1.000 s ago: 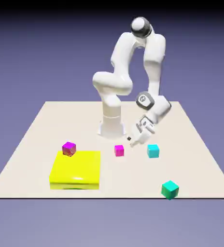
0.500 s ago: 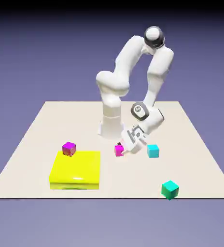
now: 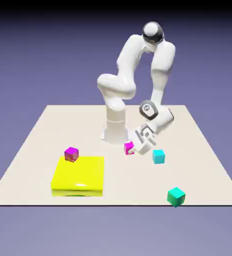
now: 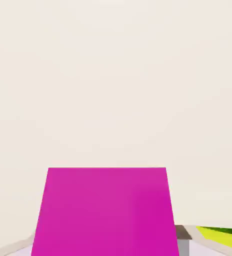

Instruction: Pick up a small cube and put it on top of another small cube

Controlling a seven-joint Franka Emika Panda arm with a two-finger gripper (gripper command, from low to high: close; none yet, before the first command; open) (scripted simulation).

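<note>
The small hot-pink cube hangs just above the table, with my gripper shut on it. In the hand view the pink cube fills the lower middle and hides most of both fingers. The light cyan-blue cube rests on the table a short way toward the exterior view's right of the pink one, slightly nearer the front edge. The two cubes are apart.
A big flat yellow block lies at the exterior view's left front, and its corner shows in the hand view. A purple-magenta cube sits at its back corner. A greener teal cube stands near the front edge.
My gripper came down onto the pink cube, shut on it and lifted it slightly up and toward the exterior view's right. The other blocks stayed put.
</note>
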